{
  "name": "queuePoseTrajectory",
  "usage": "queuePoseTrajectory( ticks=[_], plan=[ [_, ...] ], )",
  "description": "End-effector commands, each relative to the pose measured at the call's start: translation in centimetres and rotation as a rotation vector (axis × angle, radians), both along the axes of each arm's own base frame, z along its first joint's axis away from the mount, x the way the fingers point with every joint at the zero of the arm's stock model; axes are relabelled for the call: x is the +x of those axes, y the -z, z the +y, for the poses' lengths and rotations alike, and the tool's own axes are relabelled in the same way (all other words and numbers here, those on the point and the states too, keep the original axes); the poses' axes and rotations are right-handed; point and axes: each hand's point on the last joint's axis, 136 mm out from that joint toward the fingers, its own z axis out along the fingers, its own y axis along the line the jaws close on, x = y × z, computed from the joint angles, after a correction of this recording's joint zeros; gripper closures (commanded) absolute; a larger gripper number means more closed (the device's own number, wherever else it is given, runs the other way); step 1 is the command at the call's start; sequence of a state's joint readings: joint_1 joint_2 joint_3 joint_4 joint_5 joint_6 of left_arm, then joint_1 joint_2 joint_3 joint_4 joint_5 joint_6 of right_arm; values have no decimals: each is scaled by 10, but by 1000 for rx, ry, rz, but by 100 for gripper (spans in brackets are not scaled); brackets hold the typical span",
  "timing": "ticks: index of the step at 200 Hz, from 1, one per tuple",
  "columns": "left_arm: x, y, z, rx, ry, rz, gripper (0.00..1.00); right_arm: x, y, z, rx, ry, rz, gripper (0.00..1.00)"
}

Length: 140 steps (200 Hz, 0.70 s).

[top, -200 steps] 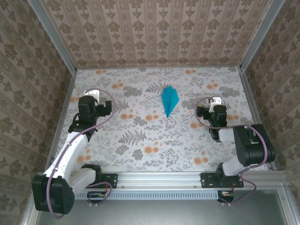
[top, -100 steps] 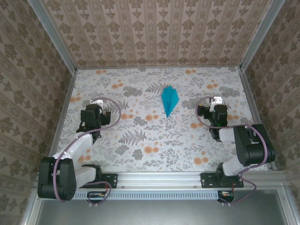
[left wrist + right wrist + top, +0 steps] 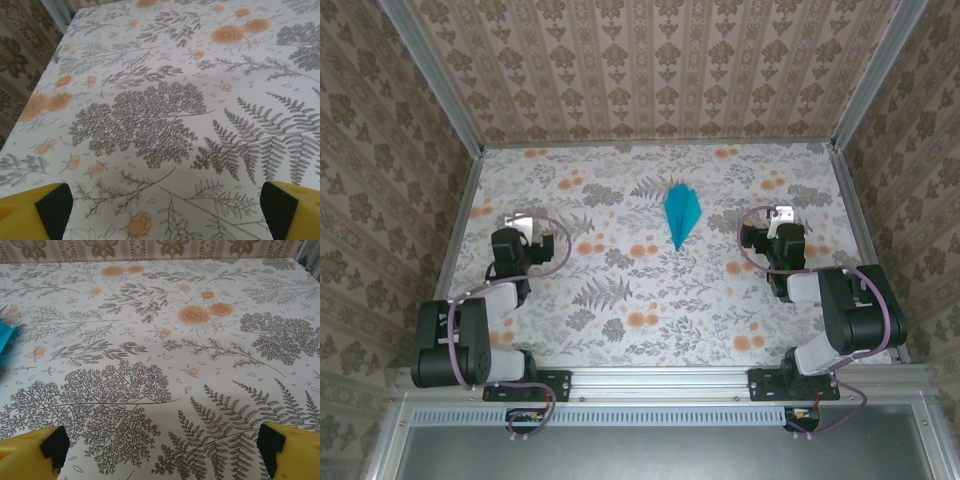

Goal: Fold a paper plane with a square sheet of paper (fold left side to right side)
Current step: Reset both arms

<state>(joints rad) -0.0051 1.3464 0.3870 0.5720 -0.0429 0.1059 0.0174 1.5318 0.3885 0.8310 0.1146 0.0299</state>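
Left gripper [image 3: 525, 222]: I read its jaws as spread wide with nothing in them. On its wrist camera the yellow fingertips [image 3: 47, 206] sit at the two lower corners, with bare floral table [image 3: 150, 120] between them.
Right gripper [image 3: 781, 216]: wide apart and empty as well. Its fingertips [image 3: 45, 445] frame plain tabletop.
Arms: both are folded back low, the left one at the table's left side, the right one at its right side.
Paper plane [image 3: 681, 212]: a turquoise dart lying flat towards the back of the table, between the two grippers. Its narrow point aims at the arm bases.
Plane to grippers: I see it touching neither. It is well apart from the left gripper and somewhat nearer the right.
Right wrist camera: a blue sliver of the plane [image 3: 6, 336] shows at the left edge, well ahead of the fingers.
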Motion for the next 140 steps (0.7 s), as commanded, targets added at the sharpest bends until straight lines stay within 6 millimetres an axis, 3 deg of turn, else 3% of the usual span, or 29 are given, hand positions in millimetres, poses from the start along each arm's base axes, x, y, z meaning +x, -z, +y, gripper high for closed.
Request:
queuePoseTrajectory(
  ticks=[1,13,29,59,81,140],
  plan=[
    [14,-28,-23,-81,135,-117,0,7,-14,3,19,-10,-48,0],
    [13,-29,-31,-97,172,-174,0,7,-14,3,19,-11,-49,0],
    [12,-9,-29,-97,164,-184,0,7,-14,3,18,-11,-48,0],
    [14,-7,-30,-94,165,-192,0,7,-14,3,17,-11,-48,0],
    [27,0,-2,-91,-10,-113,0,7,-13,3,17,-11,-48,0],
    [29,-2,-4,-65,-16,-119,0,7,-13,3,17,-11,-47,0]
  ],
)
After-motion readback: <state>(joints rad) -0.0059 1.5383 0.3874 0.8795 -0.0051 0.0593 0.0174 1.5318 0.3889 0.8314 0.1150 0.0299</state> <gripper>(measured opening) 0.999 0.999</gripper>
